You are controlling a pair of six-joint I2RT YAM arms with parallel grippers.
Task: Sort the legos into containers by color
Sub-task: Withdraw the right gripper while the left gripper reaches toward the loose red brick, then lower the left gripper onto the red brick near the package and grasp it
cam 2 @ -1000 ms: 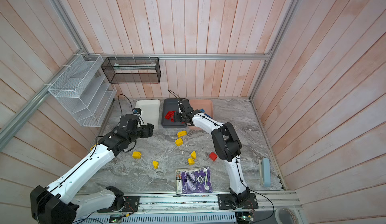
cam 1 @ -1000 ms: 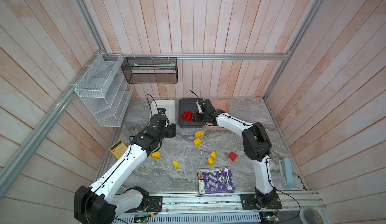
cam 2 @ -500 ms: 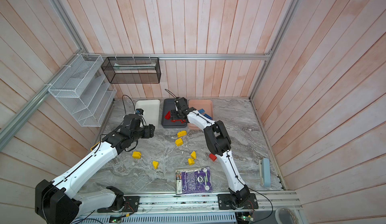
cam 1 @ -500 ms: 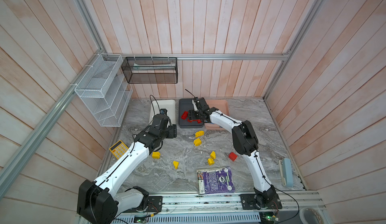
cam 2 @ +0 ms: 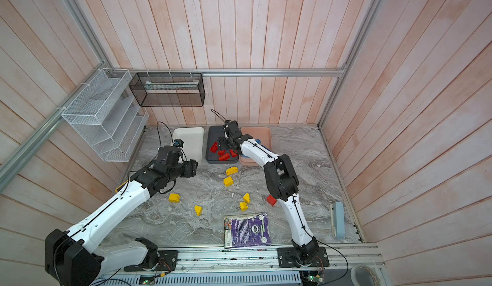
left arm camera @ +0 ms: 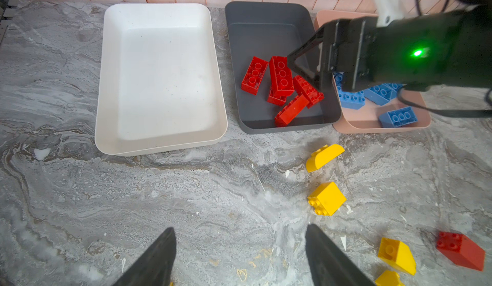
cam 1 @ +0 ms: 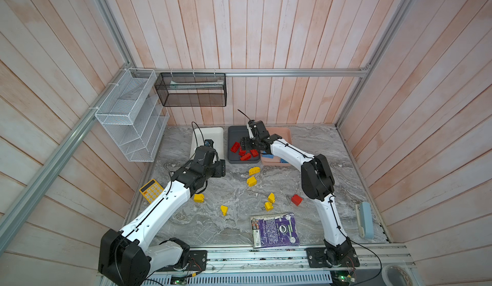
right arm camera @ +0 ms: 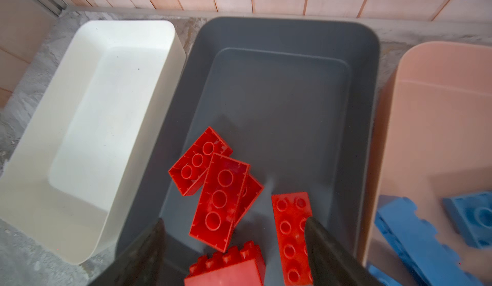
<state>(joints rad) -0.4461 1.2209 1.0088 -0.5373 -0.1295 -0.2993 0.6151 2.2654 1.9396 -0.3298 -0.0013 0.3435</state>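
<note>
Red bricks [right arm camera: 219,202] piled in dark grey tray [right arm camera: 279,84]. Right gripper [right arm camera: 234,220] jaws widened above them within last second; release judged done. Now spread wide, nothing held. Loose red brick [left arm camera: 460,250] and yellow bricks [left arm camera: 327,198] left on bench [left arm camera: 133,191]; white tray [left arm camera: 159,148] unfilled. Left gripper [left arm camera: 240,227] open, empty, above bench.

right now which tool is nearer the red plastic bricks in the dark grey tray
Right. The right tool hangs over the red plastic bricks; the left tool is apart, above the marble tabletop.
</note>
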